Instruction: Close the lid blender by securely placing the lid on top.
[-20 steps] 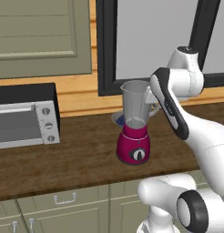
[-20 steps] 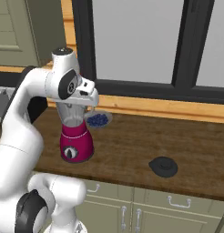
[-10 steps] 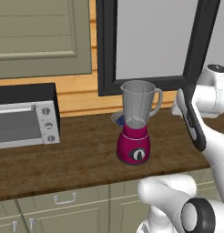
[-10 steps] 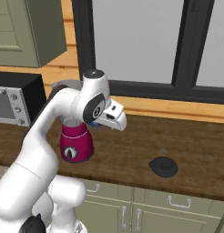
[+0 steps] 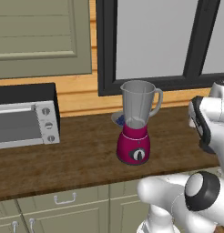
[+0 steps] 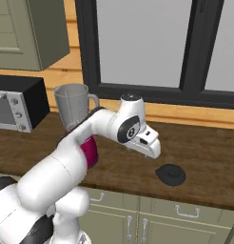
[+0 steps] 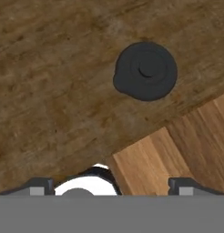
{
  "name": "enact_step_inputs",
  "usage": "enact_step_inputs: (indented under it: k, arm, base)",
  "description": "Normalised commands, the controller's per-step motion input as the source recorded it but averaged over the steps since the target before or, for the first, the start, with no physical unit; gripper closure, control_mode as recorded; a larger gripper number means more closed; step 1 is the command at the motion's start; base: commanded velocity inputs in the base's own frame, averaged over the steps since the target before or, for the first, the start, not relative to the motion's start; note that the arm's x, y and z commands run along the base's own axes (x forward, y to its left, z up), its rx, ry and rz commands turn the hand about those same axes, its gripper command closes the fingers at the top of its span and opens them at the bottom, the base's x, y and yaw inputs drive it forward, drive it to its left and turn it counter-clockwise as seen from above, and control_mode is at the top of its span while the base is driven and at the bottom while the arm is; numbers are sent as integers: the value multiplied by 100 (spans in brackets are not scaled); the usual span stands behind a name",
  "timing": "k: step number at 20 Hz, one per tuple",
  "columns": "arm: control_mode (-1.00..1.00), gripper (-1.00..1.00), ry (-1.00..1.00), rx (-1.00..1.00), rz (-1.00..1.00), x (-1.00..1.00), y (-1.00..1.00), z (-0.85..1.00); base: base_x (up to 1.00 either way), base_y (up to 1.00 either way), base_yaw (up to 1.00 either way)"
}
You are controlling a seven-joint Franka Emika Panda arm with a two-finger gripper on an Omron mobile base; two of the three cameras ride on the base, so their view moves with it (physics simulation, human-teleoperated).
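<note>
Lying flat on the brown counter (image 6: 204, 143), the black lid (image 6: 170, 173) is sitting near the front edge, well apart from the blender (image 5: 135, 123). The blender is standing open with its pink bottom and grey jar. The gripper (image 7: 109, 183) is hanging above the counter with its fingers wide apart, holding nothing. A toaster oven (image 5: 23, 116) is sitting far to the left.

lid (image 7: 145, 71): bare counter (image 7: 54, 91) all round | blender (image 6: 78, 119): well apart, probably no obstacle
</note>
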Motion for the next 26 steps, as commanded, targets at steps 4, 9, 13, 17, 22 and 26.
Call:
enact_step_inputs:
  k: [4,9,13,17,22,26]
  arm:
    - [-100,-100,31,10,-15,37,-100,-61]
    - [-100,-100,21,26,-5,15,-99,-66]
    - [-100,-100,6,20,1,25,-69,-43]
    - [-100,-100,0,11,0,29,-35,-18]
    - [-100,-100,0,2,0,24,0,-28]
    - [-100,-100,0,0,-2,27,5,-46]
  base:
    - [0,0,0]
    - [0,0,0]
    - [0,0,0]
    - [0,0,0]
    - [0,0,0]
    - [0,0,0]
